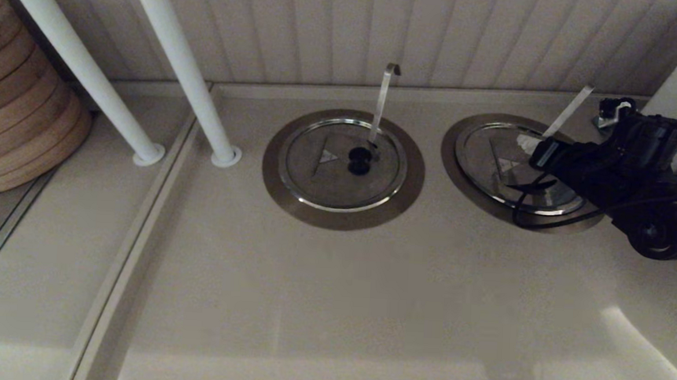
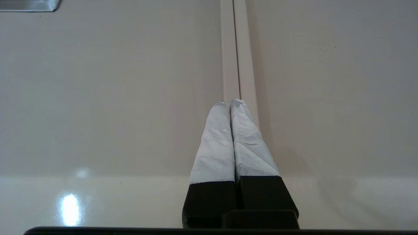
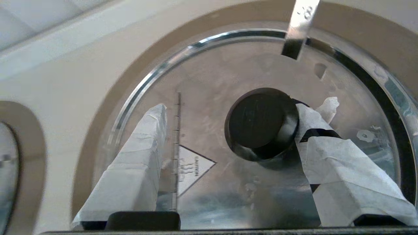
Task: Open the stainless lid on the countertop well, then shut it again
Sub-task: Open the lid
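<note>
- Your right gripper (image 3: 241,124) sits over the stainless lid (image 3: 228,81), fingers spread wide and holding nothing.
- One taped finger (image 3: 326,130) touches the side of the lid's black knob (image 3: 261,120); the other finger (image 3: 137,163) is well apart from the knob, near the fold line (image 3: 178,130), beside the caution triangle (image 3: 192,166).
- In the head view the lid (image 1: 491,157) lies tilted in the countertop well (image 1: 453,155), on the right side of the counter (image 1: 332,305). Whether its edge is lifted off the seat, you cannot tell.
- The straight, flat-ended ladle handle (image 1: 568,109) rises from the lid's far side toward the wall.
- Your right arm (image 1: 634,176) covers the near right part of the lid.
- The second well (image 1: 342,170), nearer the middle of the counter, has its lid flat, with a hook-tipped ladle handle (image 1: 384,100).
- Your left gripper (image 2: 232,104) hangs over bare counter above a seam (image 2: 232,49), taped fingers pressed together, nothing between them.
- Stacked bamboo steamers (image 1: 18,104) stand far left, with two white poles (image 1: 177,66) beside them.
</note>
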Available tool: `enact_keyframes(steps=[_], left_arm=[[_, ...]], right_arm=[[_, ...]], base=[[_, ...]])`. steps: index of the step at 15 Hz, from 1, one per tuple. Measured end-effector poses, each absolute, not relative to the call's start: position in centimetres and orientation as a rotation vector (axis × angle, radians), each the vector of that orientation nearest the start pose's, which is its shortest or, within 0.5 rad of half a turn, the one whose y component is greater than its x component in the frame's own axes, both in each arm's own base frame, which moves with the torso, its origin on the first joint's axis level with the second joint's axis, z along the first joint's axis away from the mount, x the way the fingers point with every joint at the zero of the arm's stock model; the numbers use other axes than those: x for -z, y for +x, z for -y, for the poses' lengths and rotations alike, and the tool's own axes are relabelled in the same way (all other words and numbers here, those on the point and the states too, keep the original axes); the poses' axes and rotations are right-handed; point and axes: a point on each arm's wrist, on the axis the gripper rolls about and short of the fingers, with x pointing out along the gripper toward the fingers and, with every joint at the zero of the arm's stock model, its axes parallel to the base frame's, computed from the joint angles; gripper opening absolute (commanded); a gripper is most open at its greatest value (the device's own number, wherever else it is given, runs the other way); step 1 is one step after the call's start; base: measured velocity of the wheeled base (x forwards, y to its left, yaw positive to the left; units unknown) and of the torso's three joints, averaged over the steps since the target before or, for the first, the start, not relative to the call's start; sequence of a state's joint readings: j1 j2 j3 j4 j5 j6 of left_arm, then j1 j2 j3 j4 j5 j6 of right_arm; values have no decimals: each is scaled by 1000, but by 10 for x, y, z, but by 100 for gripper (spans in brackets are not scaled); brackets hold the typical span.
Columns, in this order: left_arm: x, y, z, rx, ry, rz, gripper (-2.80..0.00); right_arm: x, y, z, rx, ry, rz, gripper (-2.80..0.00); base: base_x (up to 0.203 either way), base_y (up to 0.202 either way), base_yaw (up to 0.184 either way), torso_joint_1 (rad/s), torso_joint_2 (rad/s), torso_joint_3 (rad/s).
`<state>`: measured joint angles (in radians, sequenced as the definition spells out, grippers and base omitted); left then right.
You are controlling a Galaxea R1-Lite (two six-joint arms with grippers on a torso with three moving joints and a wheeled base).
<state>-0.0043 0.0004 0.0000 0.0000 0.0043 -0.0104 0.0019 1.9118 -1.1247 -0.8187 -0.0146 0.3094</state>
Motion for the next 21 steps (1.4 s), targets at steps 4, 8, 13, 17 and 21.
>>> enact_keyframes(steps=[4,8,13,17,21], left_arm=[[-75,-23,0,0,-10,0,-280],[-75,-23,0,0,-10,0,-280],[-75,-23,0,0,-10,0,-280],[-75,-23,0,1,-10,0,-280],[-75,-23,0,1,-10,0,-280]], right_arm=[[-222,376,-3,-1,311,49,0],[-228,369,-11,-21,317,61,0],[-232,360,-27,-59,318,66,0],[-230,356,-37,-86,317,47,0],[-229,353,-44,-111,316,37,0]], base=[[0,0,0,0,0,0],[0,0,0,0,0,0],[0,0,0,0,0,0],[0,0,0,0,0,0],[0,0,0,0,0,0]])
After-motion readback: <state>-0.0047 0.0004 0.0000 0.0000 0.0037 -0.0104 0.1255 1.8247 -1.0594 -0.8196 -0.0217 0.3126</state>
